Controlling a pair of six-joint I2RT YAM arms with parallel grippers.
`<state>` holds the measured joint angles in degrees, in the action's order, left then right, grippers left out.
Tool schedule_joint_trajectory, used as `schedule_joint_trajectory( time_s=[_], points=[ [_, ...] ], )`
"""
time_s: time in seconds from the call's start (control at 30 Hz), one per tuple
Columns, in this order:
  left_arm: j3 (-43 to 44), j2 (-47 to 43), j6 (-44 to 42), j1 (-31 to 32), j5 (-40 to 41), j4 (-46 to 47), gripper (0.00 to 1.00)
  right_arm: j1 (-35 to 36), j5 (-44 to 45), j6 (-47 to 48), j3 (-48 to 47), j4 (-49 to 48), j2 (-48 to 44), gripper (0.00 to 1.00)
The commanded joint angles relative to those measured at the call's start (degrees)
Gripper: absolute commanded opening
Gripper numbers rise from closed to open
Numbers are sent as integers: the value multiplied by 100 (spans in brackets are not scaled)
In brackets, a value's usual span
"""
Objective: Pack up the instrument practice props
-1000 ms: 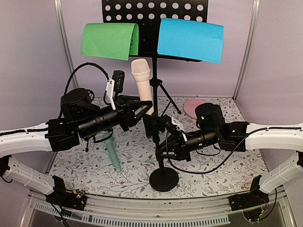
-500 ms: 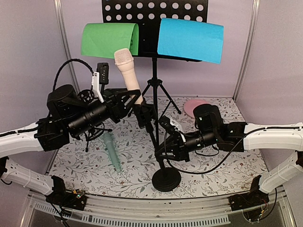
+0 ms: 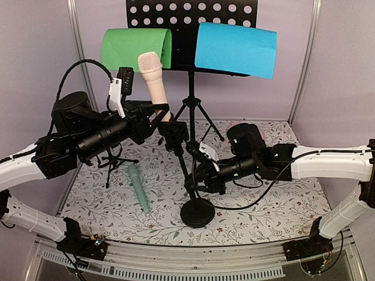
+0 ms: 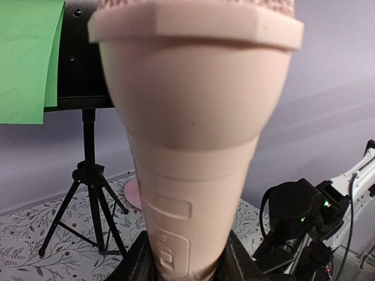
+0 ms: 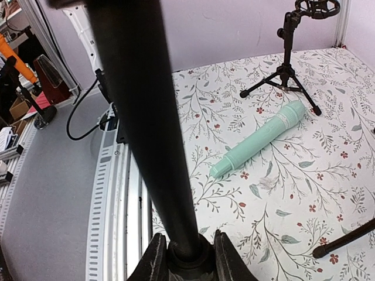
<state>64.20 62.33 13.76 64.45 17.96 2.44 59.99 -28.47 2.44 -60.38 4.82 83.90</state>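
My left arm reaches in from the left with the forearm raised and angled toward the middle. The left gripper [image 3: 164, 117] is clamped on the lower body of the pink microphone [image 3: 153, 82], which stands nearly upright in the air, head up, in front of the green sheet [image 3: 135, 50]. My right arm stretches low across from the right. The right gripper [image 3: 196, 177] is closed around the pole of the round-based mic support [image 3: 197, 213], which leans left over the table [image 3: 275, 211]. The mint microphone [image 3: 138, 188] lies flat on the cloth beside the tripod mic support [image 3: 115, 161]. In the left wrist view the pink microphone fills the frame, its tail hidden between the fingers [image 4: 136, 269]. I cannot tell whether the round base rests on the table, and the right wrist view cuts off the pole's top
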Motion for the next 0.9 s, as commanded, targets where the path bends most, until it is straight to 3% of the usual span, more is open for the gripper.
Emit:
schedule_joint_trajectory(
  time_s=[0.0, 0.17, 0.43, 0.5, 0.53, 0.6, 0.87],
  points=[
    [400, -298, -224, 0, 476, 392, 9, 37, 316, 396, 208, 993, 221, 0],
    [452, -291, -169, -45, 468, 169, 9, 44, 564, 429, 395, 845, 142, 0],
    [-172, -170, 318, -35, 264, 501, 5, 39, 706, 456, 649, 148, -301, 4],
    [-306, -216, 346, -29, 325, 805, 5, 44, 728, 372, 764, 22, -499, 16],
    [-327, -207, 358, -34, 418, 870, 5, 36, 802, 365, 786, -14, -590, 33],
    [-296, -141, 425, -27, 612, 884, 4, 40, 972, 204, 832, -67, -759, 57],
    [-58, 577, 985, 171, 1536, 777, 0, 46, 1749, -85, 710, -368, -1612, 98]
  ],
)
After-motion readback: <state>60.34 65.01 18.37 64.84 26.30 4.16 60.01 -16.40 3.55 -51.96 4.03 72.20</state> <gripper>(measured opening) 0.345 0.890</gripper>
